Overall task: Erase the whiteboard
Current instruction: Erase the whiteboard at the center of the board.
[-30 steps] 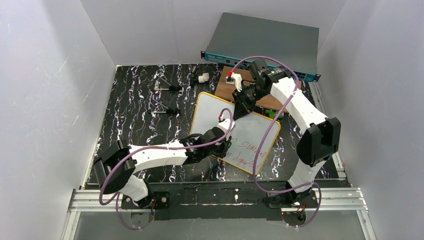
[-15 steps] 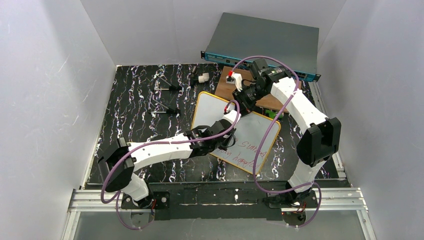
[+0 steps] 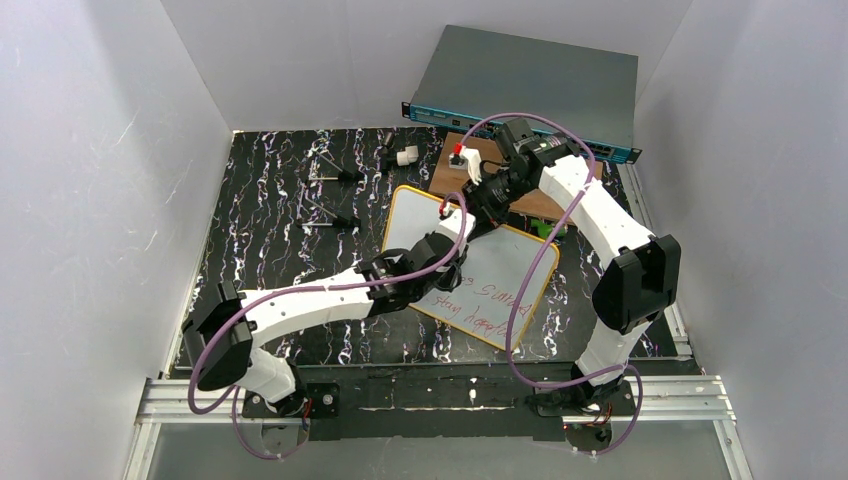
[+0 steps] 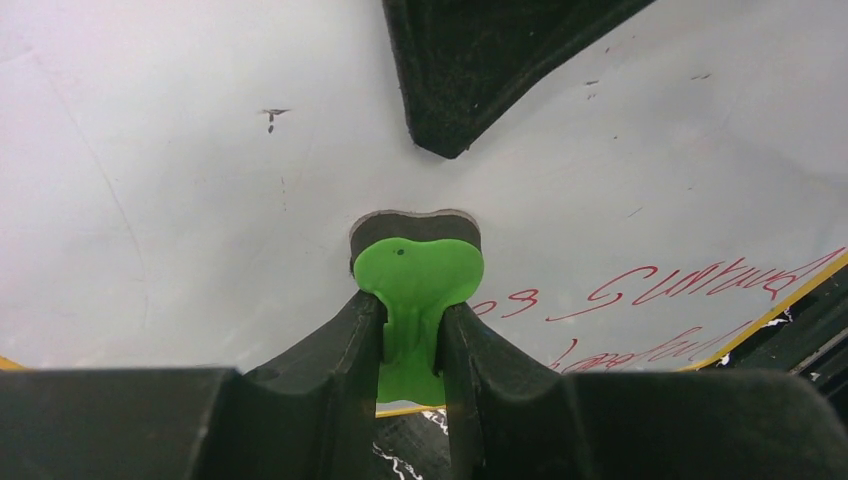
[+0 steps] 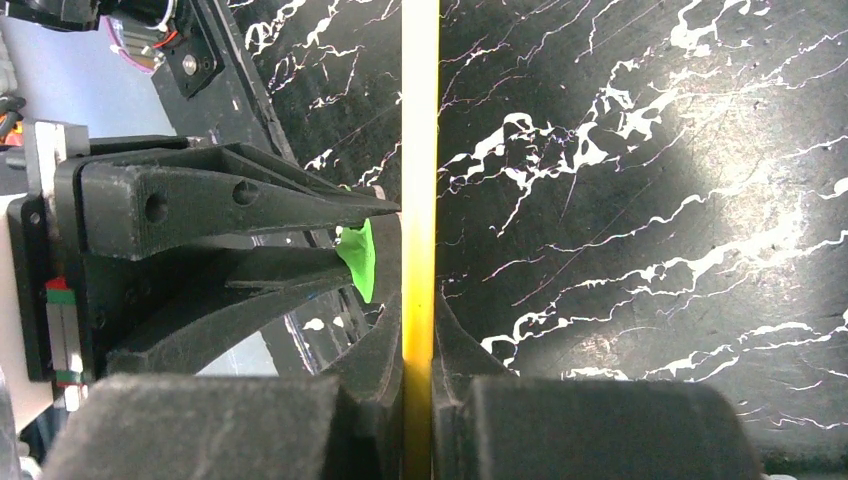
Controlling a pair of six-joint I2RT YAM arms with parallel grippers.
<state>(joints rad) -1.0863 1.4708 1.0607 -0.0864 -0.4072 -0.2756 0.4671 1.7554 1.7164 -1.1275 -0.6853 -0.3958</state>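
Whiteboard (image 3: 505, 265) is held tilted over the black marbled mat (image 3: 270, 200), right of centre and turned at an angle. Its far corner is just in front of the brown wooden board (image 3: 545, 207). The frame is thin and yellow. Red handwriting (image 3: 480, 305) covers the near part of the surface, and the far part is blank white.

Right gripper (image 3: 482, 212): reaches in from the far right. The right wrist view shows it (image 5: 420, 320) pressed together on the board's yellow edge (image 5: 420, 150), one finger on each face. The board appears edge-on there. That edge is lifted off the mat.

Left gripper (image 3: 452, 245): stretched across the mat to the middle of the board, close to the right gripper. In the left wrist view it (image 4: 412, 325) pinches the stem of a flat green tab (image 4: 418, 275), fingers narrow on either side. The tab has a lobed head with a dark layer behind it. The head appears to touch the white surface (image 4: 180, 200), just above the red writing (image 4: 690, 285). A dark finger of the right gripper (image 4: 480, 70) enters from the top of that view.

Surroundings:
- Grey rack unit (image 3: 530, 85) behind the wooden board.
- Small white part with a red top (image 3: 460, 157) on the wooden board.
- Small white part (image 3: 406, 156) and two black-tipped tools (image 3: 335, 172) (image 3: 330, 222) on the mat to the left, well apart from the whiteboard.
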